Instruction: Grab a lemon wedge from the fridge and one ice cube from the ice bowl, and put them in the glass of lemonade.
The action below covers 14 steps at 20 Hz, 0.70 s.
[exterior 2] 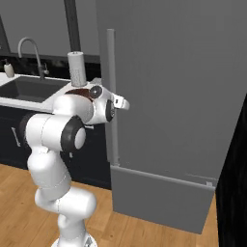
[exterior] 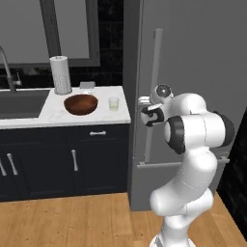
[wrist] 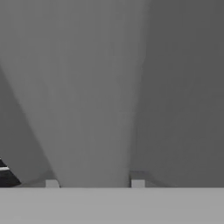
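The gripper [wrist: 95, 183] sits right at the fridge's [exterior 2: 183, 87] long vertical bar handle [exterior 2: 111, 91], roughly at mid-height, with the door still shut. In the hand view the pale bar runs up the middle of the picture between the two finger tips, one to either side, so the jaws look closed around the handle, gripping it. The handle's long axis is upright and the fingers straddle it crosswise; as I judge it, the coming pull must go straight out from the door face, toward the robot.

The lemon wedge would be behind that closed door (so where it lies on the shelves cannot be told). The ice bowl [exterior: 81, 104] and the glass of lemonade [exterior: 113, 103] stand close together on the countertop [exterior: 53, 113] to the left of the fridge, the glass on the side nearer the fridge, with the paper-towel roll [exterior: 61, 74] behind the bowl. I cannot make out an ice cube in the bowl.

The left base view gives the bowl and glass plainly; the right base view hides most of the bowl behind the arm but shows the hand meeting the handle side-on. The hand view alone shows the bar between the finger tips.
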{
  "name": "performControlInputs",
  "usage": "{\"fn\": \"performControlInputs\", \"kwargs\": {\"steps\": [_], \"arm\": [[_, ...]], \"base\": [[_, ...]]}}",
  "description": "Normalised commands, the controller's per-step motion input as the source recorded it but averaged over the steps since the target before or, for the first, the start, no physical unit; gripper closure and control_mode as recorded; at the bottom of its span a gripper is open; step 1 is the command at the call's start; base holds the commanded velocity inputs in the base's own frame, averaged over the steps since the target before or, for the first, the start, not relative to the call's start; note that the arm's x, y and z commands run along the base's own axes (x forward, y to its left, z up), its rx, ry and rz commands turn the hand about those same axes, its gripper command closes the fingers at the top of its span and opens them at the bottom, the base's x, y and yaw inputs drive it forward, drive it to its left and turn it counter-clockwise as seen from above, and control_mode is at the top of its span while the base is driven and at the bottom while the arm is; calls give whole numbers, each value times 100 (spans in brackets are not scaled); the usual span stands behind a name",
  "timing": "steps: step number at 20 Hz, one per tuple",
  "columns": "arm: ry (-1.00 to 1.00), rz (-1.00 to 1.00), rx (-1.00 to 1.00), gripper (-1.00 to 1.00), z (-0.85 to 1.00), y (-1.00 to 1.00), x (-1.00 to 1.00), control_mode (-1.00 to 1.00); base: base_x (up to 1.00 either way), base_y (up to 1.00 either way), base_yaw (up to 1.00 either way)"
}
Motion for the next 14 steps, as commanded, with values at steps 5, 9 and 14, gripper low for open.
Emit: {"fn": "performControlInputs", "kwargs": {"steps": [5,9,14], "arm": [[-11,-12,11,100,82,-59,-100,-100],[-12,-15,11,100,100,-58,-100,-100],[-8,-17,14,-100,100,-52,-100,-100]], "base": [[0,0,0],[0,0,0],[0,0,0]]}}
